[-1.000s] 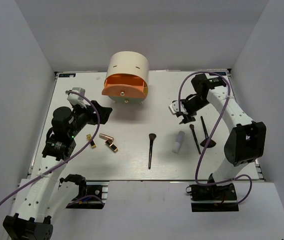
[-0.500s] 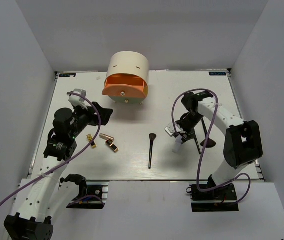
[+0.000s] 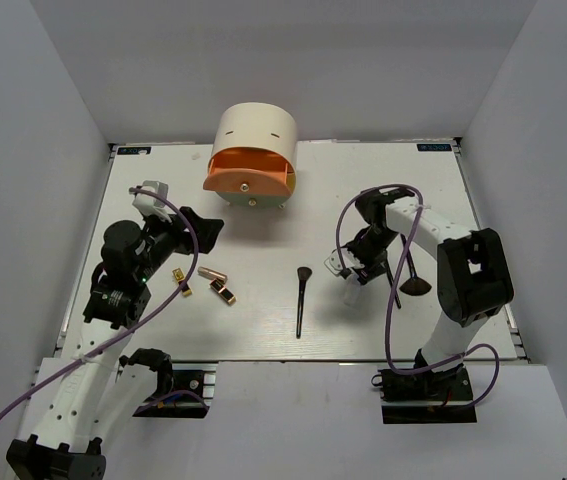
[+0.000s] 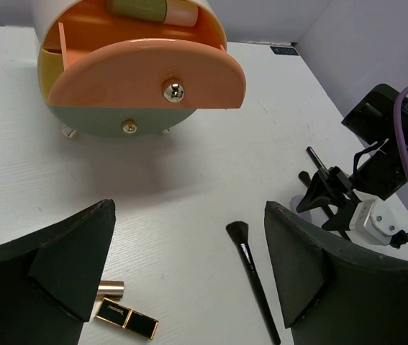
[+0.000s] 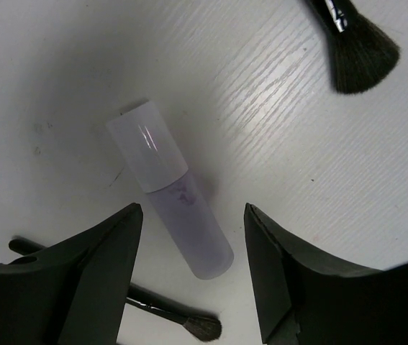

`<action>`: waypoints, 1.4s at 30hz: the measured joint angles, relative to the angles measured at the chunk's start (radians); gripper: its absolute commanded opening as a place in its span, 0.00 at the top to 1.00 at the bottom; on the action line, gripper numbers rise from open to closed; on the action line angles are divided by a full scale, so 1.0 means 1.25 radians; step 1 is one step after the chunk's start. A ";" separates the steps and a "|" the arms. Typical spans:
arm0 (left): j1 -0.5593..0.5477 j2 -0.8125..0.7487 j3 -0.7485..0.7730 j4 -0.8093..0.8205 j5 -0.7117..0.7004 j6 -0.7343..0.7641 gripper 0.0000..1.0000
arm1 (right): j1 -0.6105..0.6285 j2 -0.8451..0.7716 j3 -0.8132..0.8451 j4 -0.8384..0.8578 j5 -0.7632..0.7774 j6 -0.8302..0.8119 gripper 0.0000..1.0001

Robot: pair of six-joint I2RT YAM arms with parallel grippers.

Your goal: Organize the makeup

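Note:
My right gripper is open and low over the white tube, whose lower end lies between the fingers in the right wrist view, untouched. Only the upper end of the tube is hidden in the top view. A black-handled brush lies mid-table and also shows in the left wrist view. A thin brush and a fan brush lie right of the tube. A rose-gold lipstick and gold-black lipsticks lie left of centre. My left gripper is open and empty above them.
The cream half-round box stands at the back centre with its orange drawer pulled open; a green-capped bottle lies in it. Another small gold-black piece lies by the left arm. Grey walls enclose the table.
My right arm has swung from the back right toward the front and come down over the white tube. The left arm has barely moved.

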 measured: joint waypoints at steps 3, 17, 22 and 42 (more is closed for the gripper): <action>0.000 0.000 -0.002 -0.003 0.000 0.000 0.06 | 0.001 0.000 -0.020 0.015 0.014 0.000 0.35; 0.000 0.006 -0.013 -0.004 0.000 0.000 0.05 | 0.009 -0.001 -0.147 0.143 0.064 0.011 0.56; 0.000 0.006 -0.013 -0.004 0.000 0.000 0.05 | 0.009 -0.001 -0.147 0.151 0.063 0.027 0.80; 0.000 -0.029 -0.013 -0.019 -0.009 0.000 0.05 | -0.041 0.119 0.192 0.253 -0.139 0.597 1.00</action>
